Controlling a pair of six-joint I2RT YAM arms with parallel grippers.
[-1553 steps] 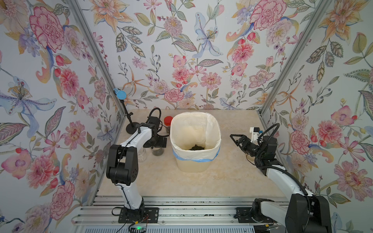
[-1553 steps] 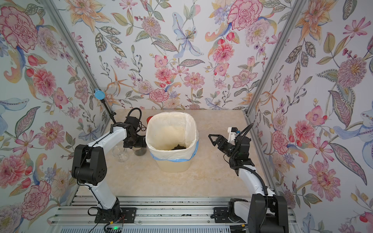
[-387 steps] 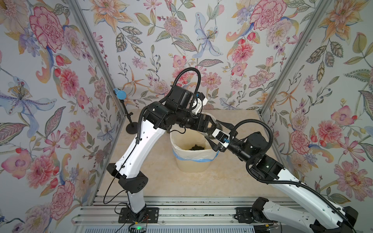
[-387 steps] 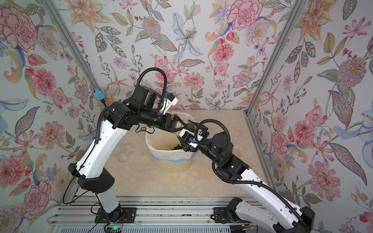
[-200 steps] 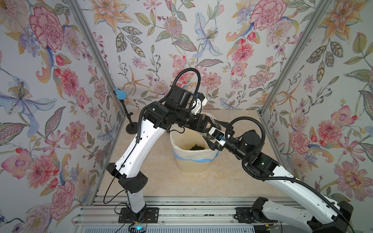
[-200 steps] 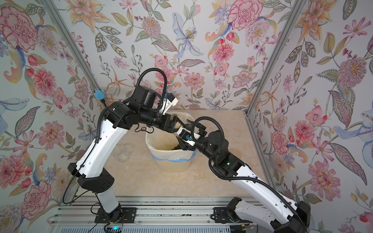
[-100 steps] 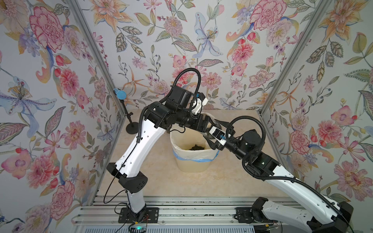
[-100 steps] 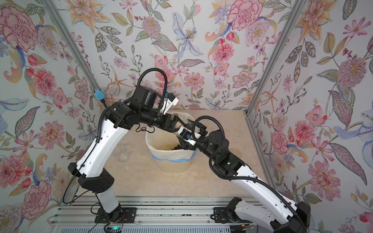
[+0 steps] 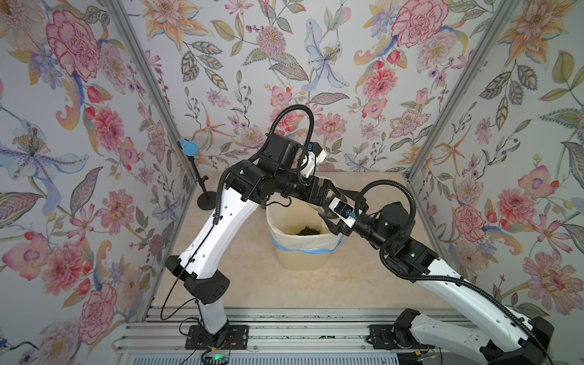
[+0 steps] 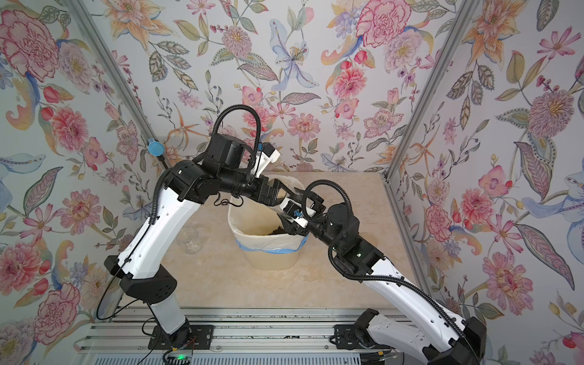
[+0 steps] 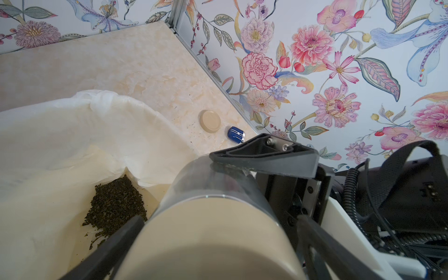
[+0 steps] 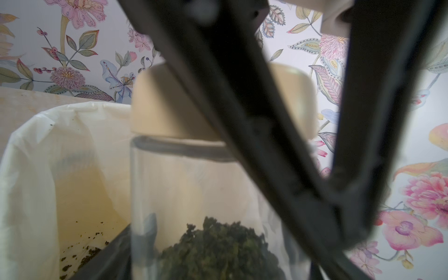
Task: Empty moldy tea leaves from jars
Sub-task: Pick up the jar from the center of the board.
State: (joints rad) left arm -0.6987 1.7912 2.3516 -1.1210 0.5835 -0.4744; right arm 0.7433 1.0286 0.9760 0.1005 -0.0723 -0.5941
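A clear jar point(image 12: 184, 189) with a flat beige lid point(image 11: 213, 237) hangs tilted over the cream bin point(image 9: 303, 252). Dark tea leaves point(image 12: 218, 247) lie heaped inside the jar. My right gripper point(image 12: 218, 244) is shut on the glass body, and one of its fingers point(image 11: 264, 155) lies along the glass. My left gripper point(image 11: 218, 221) straddles the lid, open, with a thin gap on each side. More tea leaves point(image 11: 116, 206) form a heap on the bin's white liner point(image 11: 60, 135). In both top views the two grippers meet above the bin's right rim point(image 10: 278, 245).
An empty clear jar point(image 10: 189, 238) stands on the table left of the bin. A loose beige lid point(image 11: 210, 120) and a small blue object point(image 11: 236, 134) lie near the right wall. A black stand point(image 9: 205, 202) with a blue top is at the back left corner.
Since the earliest frames both arms have risen from the table and met over the bin with the jar between them. Over the last second they have barely shifted.
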